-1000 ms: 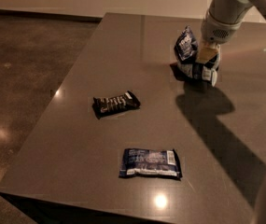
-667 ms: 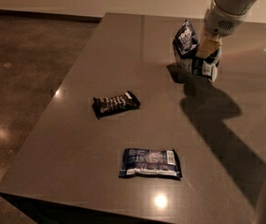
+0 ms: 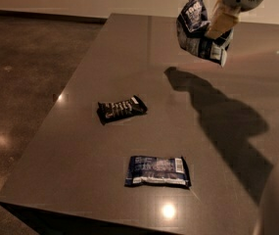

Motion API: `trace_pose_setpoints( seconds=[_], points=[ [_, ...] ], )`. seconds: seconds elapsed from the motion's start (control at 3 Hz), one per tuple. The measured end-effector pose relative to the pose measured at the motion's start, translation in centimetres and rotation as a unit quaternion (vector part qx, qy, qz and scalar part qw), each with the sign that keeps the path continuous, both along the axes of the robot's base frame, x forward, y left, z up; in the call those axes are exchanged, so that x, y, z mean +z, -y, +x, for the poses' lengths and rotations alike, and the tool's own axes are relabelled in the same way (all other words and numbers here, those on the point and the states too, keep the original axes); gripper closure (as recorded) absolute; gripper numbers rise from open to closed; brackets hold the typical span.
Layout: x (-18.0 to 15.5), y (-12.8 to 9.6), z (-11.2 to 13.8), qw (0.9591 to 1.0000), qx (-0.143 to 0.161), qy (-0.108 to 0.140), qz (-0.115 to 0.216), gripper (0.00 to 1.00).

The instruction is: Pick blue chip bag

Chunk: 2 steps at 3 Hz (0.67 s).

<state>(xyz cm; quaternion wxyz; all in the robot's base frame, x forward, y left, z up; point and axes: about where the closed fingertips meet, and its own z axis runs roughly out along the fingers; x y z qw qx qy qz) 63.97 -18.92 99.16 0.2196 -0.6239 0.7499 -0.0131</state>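
Note:
The blue chip bag [image 3: 196, 27], a crumpled dark-blue foil bag with white lettering, hangs in the air well above the far part of the grey table [image 3: 80, 111]. My gripper [image 3: 218, 27] is at the top right, shut on the bag's right side and holding it clear of the table. The bag's shadow falls on the tabletop below it.
A small black candy bar wrapper [image 3: 121, 108] lies at the table's middle left. A flat blue packet with a white barcode end [image 3: 157, 171] lies near the front edge. The table's left edge drops to a dark polished floor [image 3: 21, 72]. My arm's rounded body [image 3: 278, 195] fills the lower right corner.
The gripper has risen with the blue chip bag, lifting it off the table. The two other packets have not moved.

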Motion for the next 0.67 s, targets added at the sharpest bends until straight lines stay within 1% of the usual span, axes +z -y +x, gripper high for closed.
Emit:
trace_pose_setpoints(
  seconds=[0.33,0.67],
  points=[
    [2.9,-1.42,0.65,0.9991,0.014,0.028,0.027,1.0],
    [2.87,-1.71,1.32,0.9988,0.013,0.037,0.03,1.0]
  ],
)
